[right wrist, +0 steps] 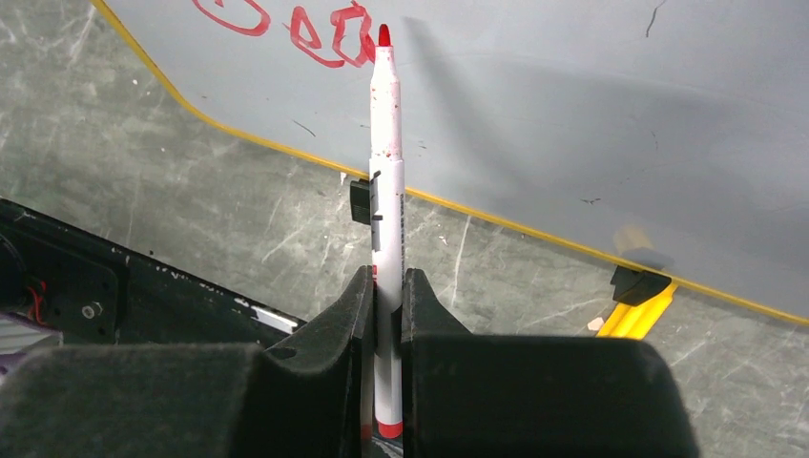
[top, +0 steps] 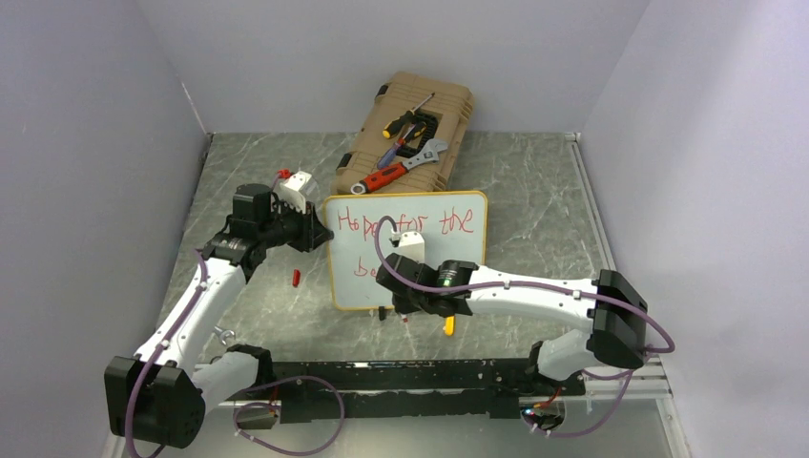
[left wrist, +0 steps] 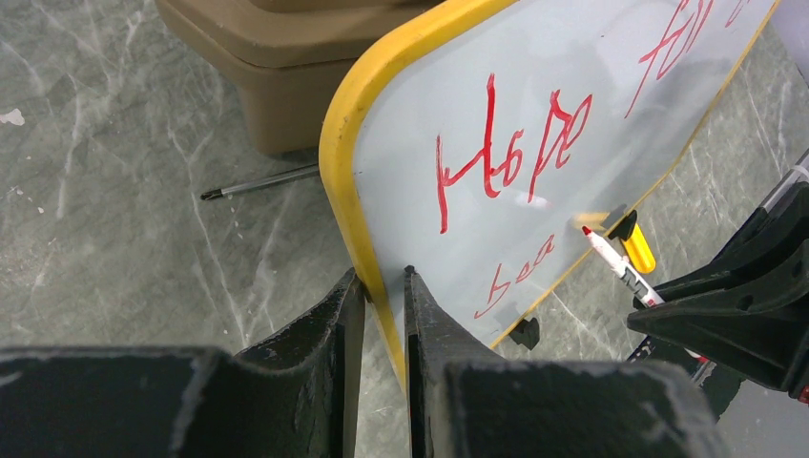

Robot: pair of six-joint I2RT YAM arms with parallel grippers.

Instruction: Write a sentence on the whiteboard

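The whiteboard [top: 458, 262] stands on the table, yellow-framed, with black feet. The sentence [top: 434, 224] is in red: "Hope for the" on top and "bea" [left wrist: 520, 272] below, partly hidden by the right arm in the top view. My left gripper [top: 320, 232] [left wrist: 382, 277] is shut on the board's left yellow edge [left wrist: 348, 162]. My right gripper [top: 401, 305] [right wrist: 386, 277] is shut on a white red-tipped marker [right wrist: 386, 143]. The marker tip sits just right of the last red letters [right wrist: 329, 33], low on the board. I cannot tell if it touches.
A tan tool case [top: 453, 110] with screwdrivers and a wrench on it lies behind the board. A red cap [top: 296, 278] lies left of the board. A yellow handle [top: 448, 325] [right wrist: 630, 320] lies by the board's front foot. A screwdriver shaft [left wrist: 258, 183] lies beside the case.
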